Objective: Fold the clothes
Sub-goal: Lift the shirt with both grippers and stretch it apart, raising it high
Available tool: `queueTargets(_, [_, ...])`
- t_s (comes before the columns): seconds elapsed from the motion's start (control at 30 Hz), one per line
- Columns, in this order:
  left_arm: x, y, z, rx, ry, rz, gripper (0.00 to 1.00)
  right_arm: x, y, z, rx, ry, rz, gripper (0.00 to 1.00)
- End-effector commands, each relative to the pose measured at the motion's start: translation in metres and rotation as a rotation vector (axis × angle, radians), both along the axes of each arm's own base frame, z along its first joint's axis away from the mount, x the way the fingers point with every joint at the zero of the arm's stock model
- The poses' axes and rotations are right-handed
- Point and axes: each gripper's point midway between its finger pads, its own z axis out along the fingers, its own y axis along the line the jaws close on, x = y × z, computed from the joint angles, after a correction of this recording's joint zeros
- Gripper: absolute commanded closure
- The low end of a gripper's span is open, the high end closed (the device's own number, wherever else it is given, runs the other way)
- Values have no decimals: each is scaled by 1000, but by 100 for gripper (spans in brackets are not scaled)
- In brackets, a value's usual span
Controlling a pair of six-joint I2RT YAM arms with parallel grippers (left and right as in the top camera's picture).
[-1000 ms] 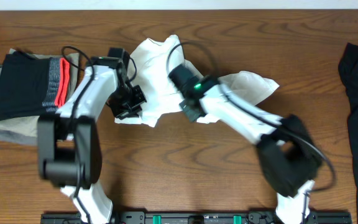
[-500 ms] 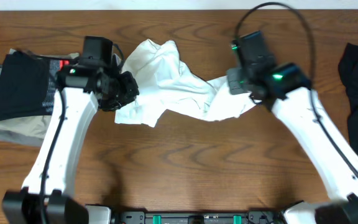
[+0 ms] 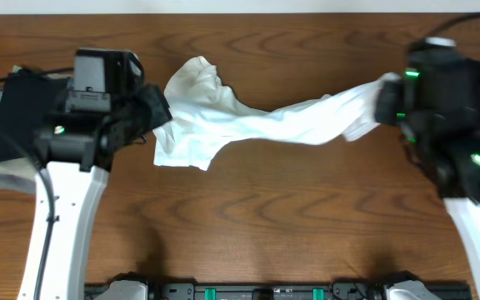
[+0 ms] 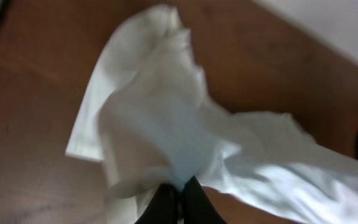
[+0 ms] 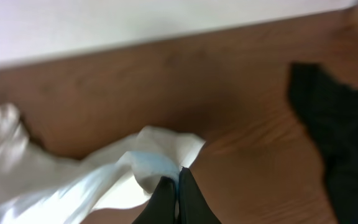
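The white T-shirt [image 3: 248, 125] is stretched in a long band across the middle of the wooden table. My left gripper [image 3: 158, 112] is shut on its left part, and my right gripper [image 3: 383, 100] is shut on its right end, lifted off the wood. In the left wrist view the dark fingers [image 4: 166, 202] pinch a fold of the white T-shirt [image 4: 160, 118]. The right wrist view has the fingertips [image 5: 165, 190] pressed together on a bunched edge of the T-shirt [image 5: 148, 162].
A stack of folded garments [image 3: 15, 117], black on top of olive-grey, lies at the left edge, partly under my left arm. A black garment [image 5: 334, 137] lies at the right edge, mostly hidden overhead by my right arm.
Both arms have swung outward and up, the right far to the right and the left a little left. The crumpled shirt has been pulled out into a long taut band.
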Motion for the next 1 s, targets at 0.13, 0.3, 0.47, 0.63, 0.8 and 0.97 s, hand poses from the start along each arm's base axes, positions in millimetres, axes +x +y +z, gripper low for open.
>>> queueTargets(0.13, [-10,8,87,33,-209,6,94,-44,-46,98,23,-262,-137,99])
queueTargets(0.3, [-37,11,130,27,-254,7,94,-70,-42,135,51,-320,-105,99])
queueTargets(0.47, [-50,13,163,19,-330,10,94,-76,-39,146,67,-342,-85,99])
queueTargets(0.63, [-25,10,164,16,-351,10,94,-45,-32,138,75,-312,-63,99])
queueTargets(0.8, [36,4,152,35,-370,-4,94,24,-20,125,64,-301,-27,99])
queueTargets(0.97, [116,-2,159,59,-525,-2,94,105,-5,121,28,-386,38,99])
